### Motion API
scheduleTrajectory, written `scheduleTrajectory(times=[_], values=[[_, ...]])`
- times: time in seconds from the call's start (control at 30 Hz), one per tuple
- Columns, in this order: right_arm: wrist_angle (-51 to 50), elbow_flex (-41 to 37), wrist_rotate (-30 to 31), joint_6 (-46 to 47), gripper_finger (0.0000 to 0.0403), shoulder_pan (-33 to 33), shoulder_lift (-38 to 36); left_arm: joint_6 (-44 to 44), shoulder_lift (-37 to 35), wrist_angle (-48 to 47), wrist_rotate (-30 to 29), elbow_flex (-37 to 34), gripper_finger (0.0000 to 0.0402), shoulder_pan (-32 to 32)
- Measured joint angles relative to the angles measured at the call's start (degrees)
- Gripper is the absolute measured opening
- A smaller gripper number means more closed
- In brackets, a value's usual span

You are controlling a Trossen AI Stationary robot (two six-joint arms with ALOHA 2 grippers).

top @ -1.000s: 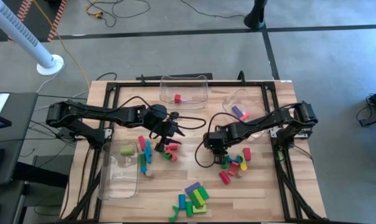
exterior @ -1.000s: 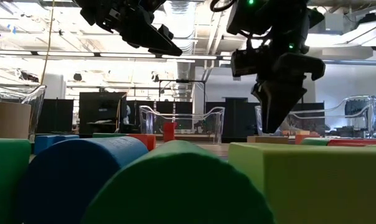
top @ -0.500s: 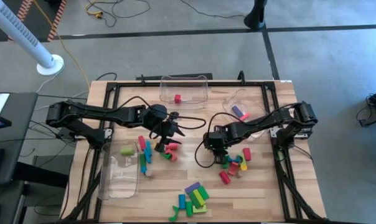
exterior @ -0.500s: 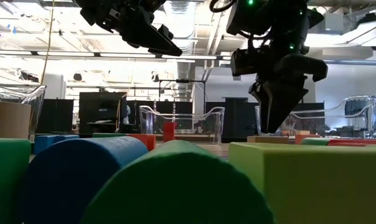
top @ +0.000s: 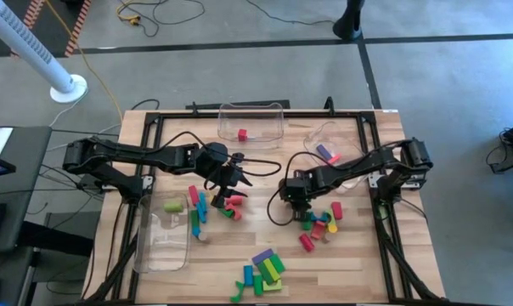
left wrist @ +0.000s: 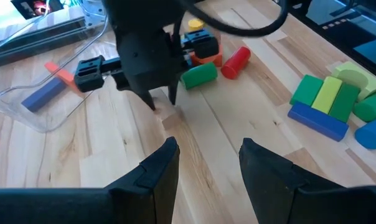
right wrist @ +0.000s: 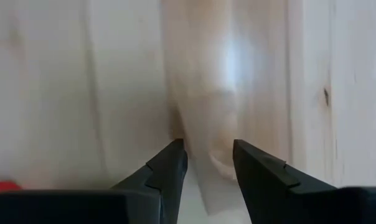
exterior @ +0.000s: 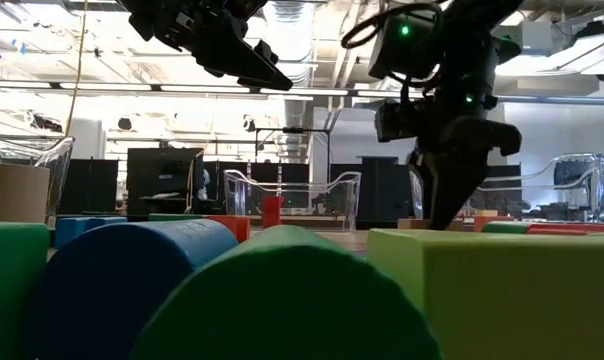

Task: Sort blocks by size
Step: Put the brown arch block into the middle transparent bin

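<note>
The blocks (top: 258, 270) lie scattered in clusters on the wooden surface (top: 358, 263): a near group of green, blue, purple and yellow-green bars and cylinders, a middle group of pink, blue, green and red pieces (top: 207, 207), and a right-hand group of red, green, yellow and blue ones (top: 321, 223). One red block (top: 242, 134) stands in the far clear bin (top: 250, 112), a purple and an orange piece (top: 327, 154) lie in the far-right bin, and a pale green cylinder (top: 173, 205) rests in the left bin (top: 163, 255).

The right gripper (top: 296, 205) points down just left of the right-hand group, its fingers (right wrist: 169, 167) parted around a pale tan block (left wrist: 170, 116) (blurred in its own wrist view, so a firm grip is uncertain).

The left gripper (top: 227, 185) hangs above the middle group, its fingers (left wrist: 160, 168) apart and holding nothing.
</note>
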Motion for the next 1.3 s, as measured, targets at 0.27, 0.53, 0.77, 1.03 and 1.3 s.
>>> scheduleTrajectory(times=[0.27,0.53,0.77,1.03,1.3], values=[[0.38,-0.14,0.14,-0.04,0.0144,0.66,0.01,0.02,0.0,0.07,0.0,0.0,0.016,-0.02],[0.47,-0.16,0.14,-0.42,0.0098,0.43,0.01,-0.2,0.0,0.09,0.0,0.0,0.016,-0.02],[0.66,-0.16,0.14,-0.49,0.0076,0.45,0.0,-0.34,0.0,0.28,-0.01,0.0,0.016,-0.02],[2.49,-0.14,0.12,-1.07,0.0064,0.45,-0.06,-0.17,0.0,2.39,1.05,0.0,0.016,0.0],[1.84,4.18,0.09,-4.6,0.0062,0.78,-0.15,0.24,-0.37,5.36,1.53,0.0,0.016,0.83]])
